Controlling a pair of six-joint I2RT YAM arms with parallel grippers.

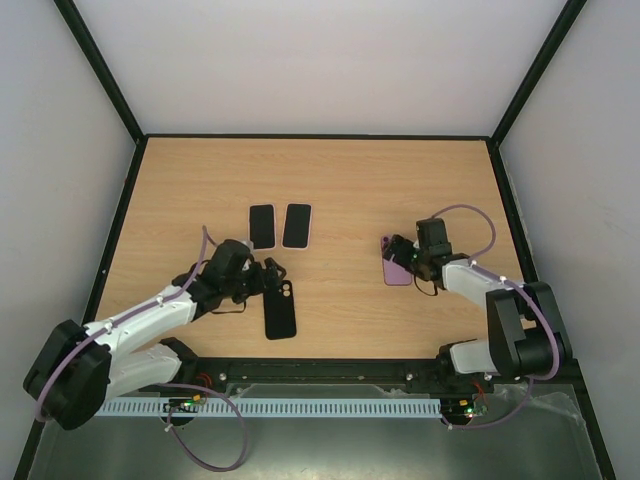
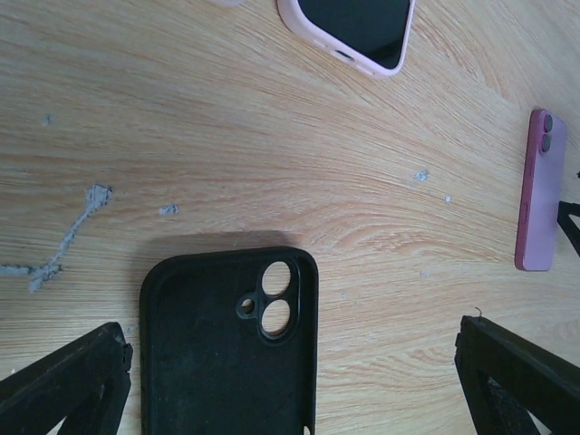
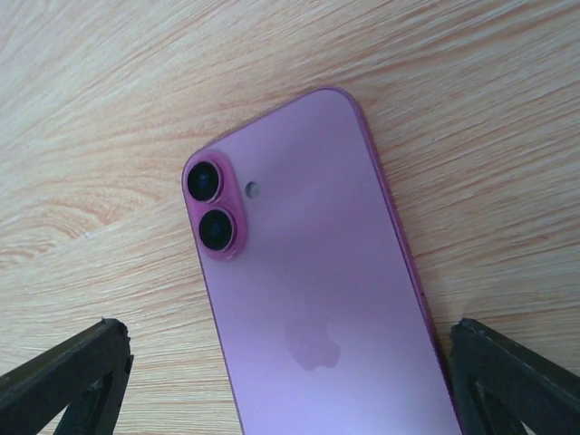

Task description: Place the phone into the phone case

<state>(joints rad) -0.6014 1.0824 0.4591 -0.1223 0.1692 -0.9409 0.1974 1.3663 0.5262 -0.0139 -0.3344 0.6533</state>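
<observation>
An empty black phone case (image 1: 281,310) lies inside-up on the wooden table, its camera cutouts toward the far end. My left gripper (image 1: 268,279) hovers low over its far end, open; in the left wrist view the case (image 2: 227,353) lies between the spread fingers (image 2: 63,385), toward the left one. The purple phone (image 1: 396,268) lies back-up at the right. My right gripper (image 1: 402,256) stands open over it, and in the right wrist view the phone (image 3: 317,308) fills the gap between the fingers (image 3: 517,381).
Two more phones lie side by side at mid-table, both with dark screens (image 1: 261,226) and pale pink edges (image 1: 297,225). Black frame rails (image 1: 120,210) border the table on the left, back and right.
</observation>
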